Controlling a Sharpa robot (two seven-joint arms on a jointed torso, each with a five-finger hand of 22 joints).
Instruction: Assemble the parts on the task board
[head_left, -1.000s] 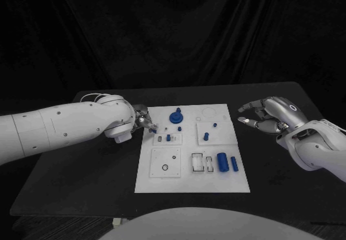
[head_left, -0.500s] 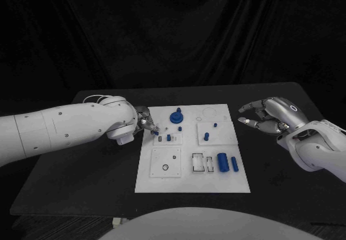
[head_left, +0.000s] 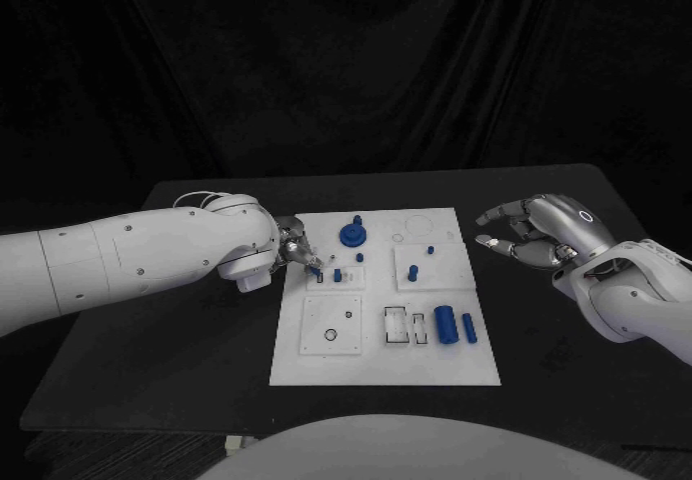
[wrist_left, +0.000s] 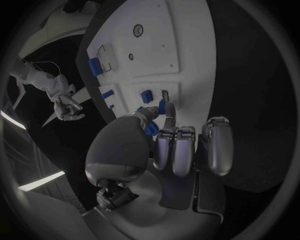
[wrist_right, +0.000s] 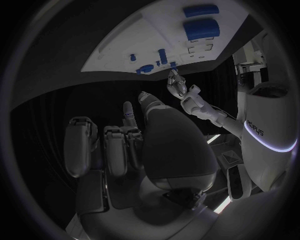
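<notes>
The white task board (head_left: 433, 365) is lying flat on the counter, its long side running away from the robot. A round blue part with a knob (head_left: 352, 236) is standing near its far edge. Small blue pegs (head_left: 411, 271) are standing upright in the middle panels. Two blue cylinders (head_left: 446, 324) are lying side by side toward the near right.

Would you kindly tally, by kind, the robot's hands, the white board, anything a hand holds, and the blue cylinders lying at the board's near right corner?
Silver many-fingered hands: 2 (left hand, right hand)
White task board: 1
Small blue part pinched by left hand: 1
Lying blue cylinders: 2 (thick, slim)
Total: 6
</notes>
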